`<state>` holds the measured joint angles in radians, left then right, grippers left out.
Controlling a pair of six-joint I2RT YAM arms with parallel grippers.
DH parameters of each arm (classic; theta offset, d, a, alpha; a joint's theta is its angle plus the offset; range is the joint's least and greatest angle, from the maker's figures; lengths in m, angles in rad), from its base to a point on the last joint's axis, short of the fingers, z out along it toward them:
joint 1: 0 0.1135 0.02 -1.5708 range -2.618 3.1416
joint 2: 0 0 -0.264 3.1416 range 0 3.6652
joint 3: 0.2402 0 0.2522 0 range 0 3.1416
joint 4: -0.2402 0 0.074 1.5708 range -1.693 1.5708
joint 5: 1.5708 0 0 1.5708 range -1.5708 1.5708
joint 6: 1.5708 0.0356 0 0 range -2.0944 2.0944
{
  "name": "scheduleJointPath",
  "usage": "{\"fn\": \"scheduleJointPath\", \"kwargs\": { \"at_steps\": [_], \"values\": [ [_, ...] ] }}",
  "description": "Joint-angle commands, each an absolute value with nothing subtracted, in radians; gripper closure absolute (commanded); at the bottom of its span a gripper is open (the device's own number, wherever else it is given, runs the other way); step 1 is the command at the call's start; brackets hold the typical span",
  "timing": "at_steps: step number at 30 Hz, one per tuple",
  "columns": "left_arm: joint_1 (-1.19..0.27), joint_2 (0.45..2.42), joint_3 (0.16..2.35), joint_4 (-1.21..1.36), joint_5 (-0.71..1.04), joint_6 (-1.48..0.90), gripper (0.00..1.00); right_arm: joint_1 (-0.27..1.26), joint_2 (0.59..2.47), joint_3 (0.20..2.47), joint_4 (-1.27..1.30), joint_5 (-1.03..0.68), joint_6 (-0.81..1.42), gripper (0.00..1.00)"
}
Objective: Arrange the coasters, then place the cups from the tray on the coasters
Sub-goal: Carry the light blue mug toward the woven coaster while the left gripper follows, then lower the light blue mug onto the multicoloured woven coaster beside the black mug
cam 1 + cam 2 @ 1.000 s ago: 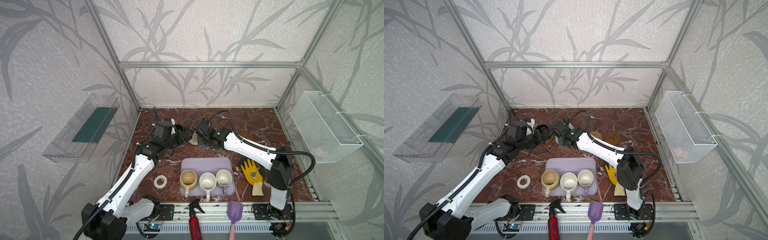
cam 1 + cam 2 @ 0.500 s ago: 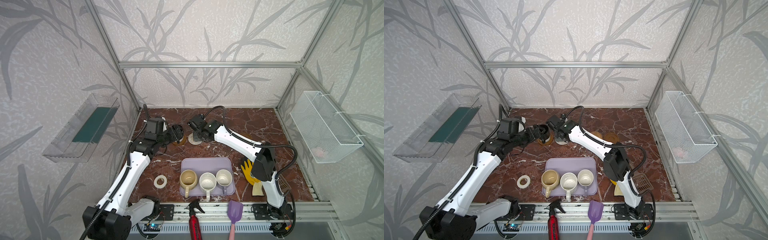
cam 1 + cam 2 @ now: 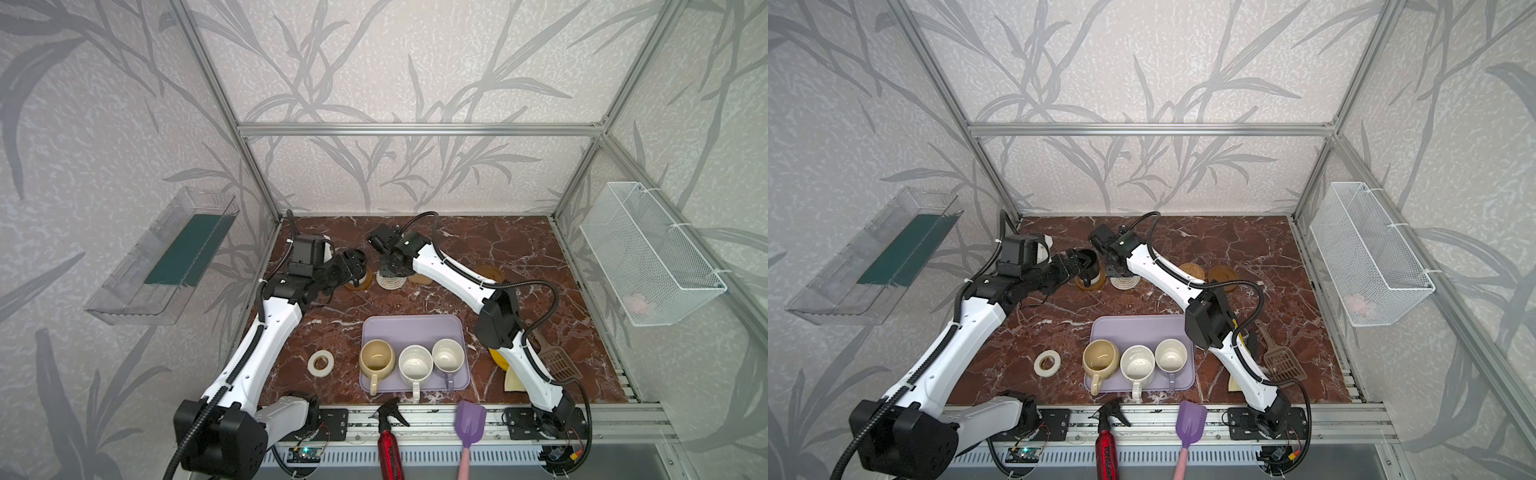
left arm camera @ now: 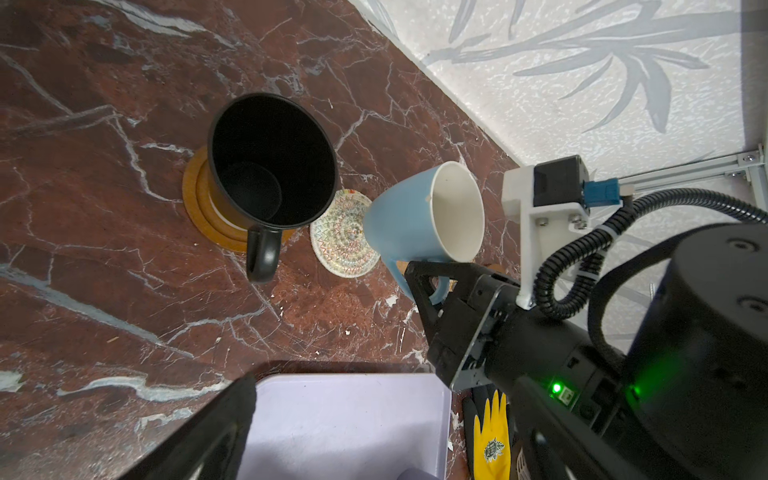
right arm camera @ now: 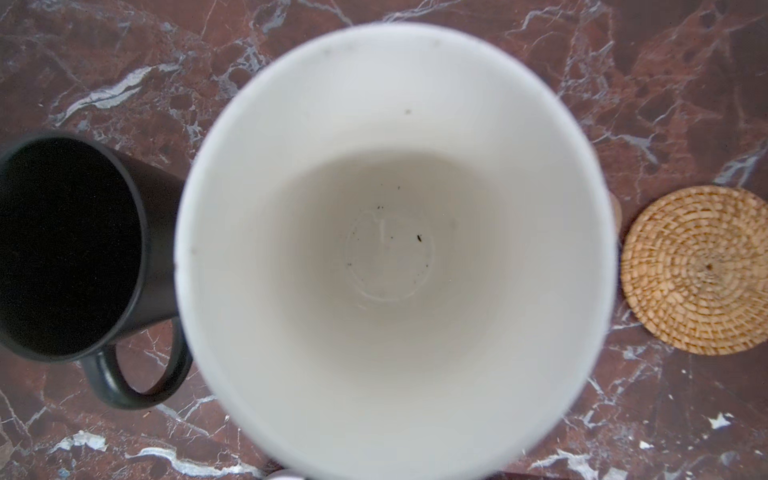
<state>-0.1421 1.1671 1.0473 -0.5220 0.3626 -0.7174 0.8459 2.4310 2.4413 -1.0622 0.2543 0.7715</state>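
Observation:
A black cup [image 4: 270, 166] stands upright on an amber-brown coaster [image 4: 195, 208] at the back left. My left gripper [image 3: 1077, 262] is open just left of it, holding nothing; both fingers show in the left wrist view. My right gripper [image 4: 428, 282] is shut on the handle of a light blue cup [image 4: 407, 224], which hangs tilted over the edge of a whitish woven coaster [image 4: 340, 245]. Its white inside [image 5: 395, 249] fills the right wrist view. A golden rattan coaster [image 5: 698, 270] and another amber coaster [image 3: 1222, 274] lie to the right. The lavender tray [image 3: 411, 328] holds a beige cup [image 3: 376, 359], a white speckled cup [image 3: 414, 365] and a lavender-grey cup [image 3: 448, 355].
A white tape roll [image 3: 321, 362] lies left of the tray. A yellow glove [image 3: 496, 361] and a brown scoop [image 3: 555, 365] lie to its right under the right arm. A red spray bottle [image 3: 388, 440] and a purple scoop [image 3: 469, 419] sit at the front rail.
My left arm has drawn back to the left, away from the black cup. My right arm has carried the blue cup leftward to the woven coaster.

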Motion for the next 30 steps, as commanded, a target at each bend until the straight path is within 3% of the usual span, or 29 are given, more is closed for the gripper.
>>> {"fn": "scheduleJointPath", "kwargs": {
  "at_steps": [1, 30],
  "values": [
    [-0.12, 1.168, 1.025, -0.472, 0.388, -0.745, 0.01, 0.839, 2.455, 2.517, -1.079, 0.247, 0.782, 1.0],
    [-0.104, 1.148, 0.928, -0.354, 0.427, -0.821, 0.02, 0.851, 2.552, 2.56, -1.122, 0.236, 0.734, 1.0]
  ]
}}
